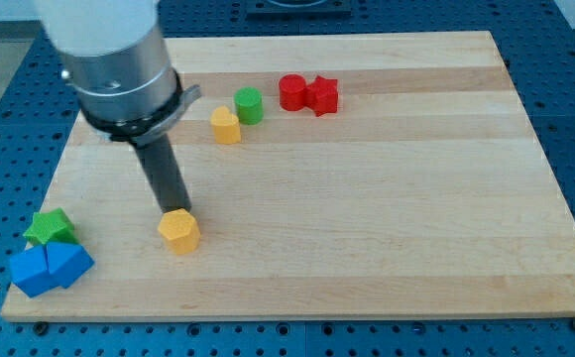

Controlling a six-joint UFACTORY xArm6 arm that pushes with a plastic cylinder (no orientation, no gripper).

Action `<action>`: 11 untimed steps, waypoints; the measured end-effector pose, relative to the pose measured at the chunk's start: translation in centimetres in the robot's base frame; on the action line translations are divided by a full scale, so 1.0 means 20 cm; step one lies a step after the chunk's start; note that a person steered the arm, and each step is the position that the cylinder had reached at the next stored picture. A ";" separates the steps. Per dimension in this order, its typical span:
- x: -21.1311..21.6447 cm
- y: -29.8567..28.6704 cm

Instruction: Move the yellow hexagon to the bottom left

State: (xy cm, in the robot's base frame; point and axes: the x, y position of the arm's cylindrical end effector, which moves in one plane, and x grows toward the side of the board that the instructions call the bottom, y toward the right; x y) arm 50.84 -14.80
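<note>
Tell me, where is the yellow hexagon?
The yellow hexagon sits low on the view's left, right under my tip, right of the green star.

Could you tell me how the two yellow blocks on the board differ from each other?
The yellow hexagon lies near the view's bottom left, touching my tip; the other yellow block sits nearer the view's top, beside the green cylinder, away from my tip. Both are yellow and similar in size.

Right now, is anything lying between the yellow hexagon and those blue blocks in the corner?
No. In the camera view, only bare wood lies between the yellow hexagon and the blue blocks. My tip sits at the hexagon's top edge.
</note>
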 end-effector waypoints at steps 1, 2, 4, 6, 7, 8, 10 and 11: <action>-0.01 0.14; -0.01 0.38; 0.16 0.46; 0.20 0.06; 0.20 0.01; 0.17 0.13; 0.01 -0.05; 0.08 -0.23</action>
